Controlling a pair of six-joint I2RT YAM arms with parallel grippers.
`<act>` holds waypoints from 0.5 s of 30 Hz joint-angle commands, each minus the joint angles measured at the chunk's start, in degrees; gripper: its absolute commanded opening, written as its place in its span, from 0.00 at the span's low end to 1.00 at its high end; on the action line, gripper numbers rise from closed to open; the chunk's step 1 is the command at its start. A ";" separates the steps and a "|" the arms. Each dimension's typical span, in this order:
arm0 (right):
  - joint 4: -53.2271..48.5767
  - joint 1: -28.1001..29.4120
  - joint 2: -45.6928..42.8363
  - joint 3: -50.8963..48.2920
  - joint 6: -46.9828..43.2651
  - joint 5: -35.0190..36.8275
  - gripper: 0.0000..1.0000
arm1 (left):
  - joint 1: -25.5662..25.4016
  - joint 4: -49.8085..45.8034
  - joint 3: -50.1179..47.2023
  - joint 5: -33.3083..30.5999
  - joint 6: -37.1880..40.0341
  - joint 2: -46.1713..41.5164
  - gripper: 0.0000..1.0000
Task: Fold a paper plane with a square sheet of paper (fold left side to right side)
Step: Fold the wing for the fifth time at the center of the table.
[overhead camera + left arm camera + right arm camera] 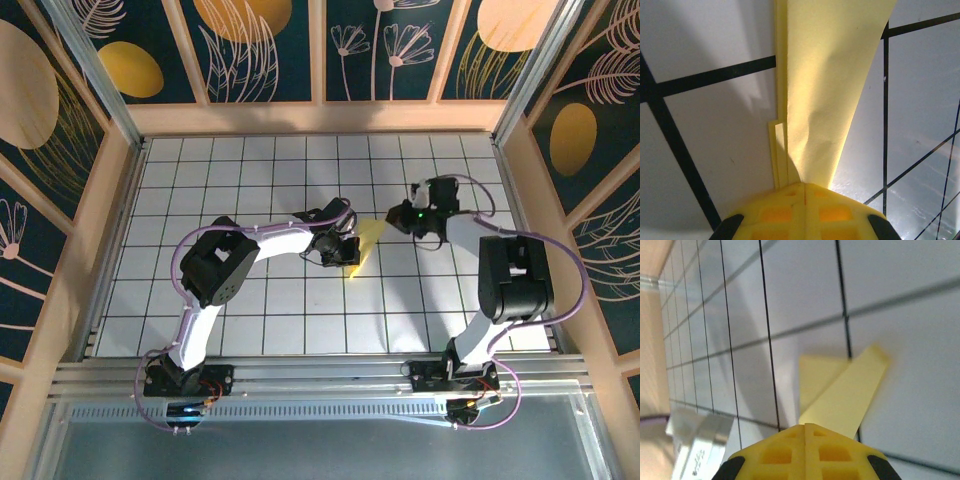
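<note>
Paper plane [366, 243], a narrow yellow wedge, is pinched in left tool [805, 188].

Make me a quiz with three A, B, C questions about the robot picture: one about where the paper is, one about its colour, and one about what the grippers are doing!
1. Where is the folded paper?
A) between the left gripper and the right gripper
B) against the back wall
C) on the arm bases

2. What colour is the paper?
A) blue
B) pale yellow
C) red

3. How are the two grippers?
A) both wide open
B) one open, one shut
C) both shut

Answers: 1 A, the top view shows it mid-table between them. 2 B, it looks pale yellow in all three views. 3 C, each wrist view shows closed fingers.
</note>
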 commanded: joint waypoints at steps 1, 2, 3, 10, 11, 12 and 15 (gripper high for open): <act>1.75 4.16 0.45 -4.41 4.45 -1.32 0.00 | -0.23 -9.51 -2.39 -3.43 0.21 3.52 0.00; 2.47 5.11 0.96 -4.85 5.06 -1.13 0.00 | -0.25 -9.52 -2.39 -3.43 0.20 3.44 0.00; 3.05 6.02 1.72 -5.18 5.70 -0.97 0.00 | -0.25 -9.42 -2.39 -3.43 0.24 3.39 0.00; 4.97 8.85 4.96 -5.50 8.54 -0.13 0.00 | -0.24 -9.33 -2.56 -3.43 0.18 3.34 0.00; 5.07 9.08 5.15 -5.69 8.79 -0.13 0.00 | -0.25 -9.40 -2.56 -3.43 0.15 3.34 0.00; 5.25 9.28 5.48 -5.93 9.07 -0.09 0.00 | -0.25 -9.35 -2.56 -3.43 0.14 3.33 0.00; 5.65 9.43 6.04 -7.12 9.62 0.21 0.00 | -0.25 -9.41 -2.48 -3.43 0.18 3.26 0.00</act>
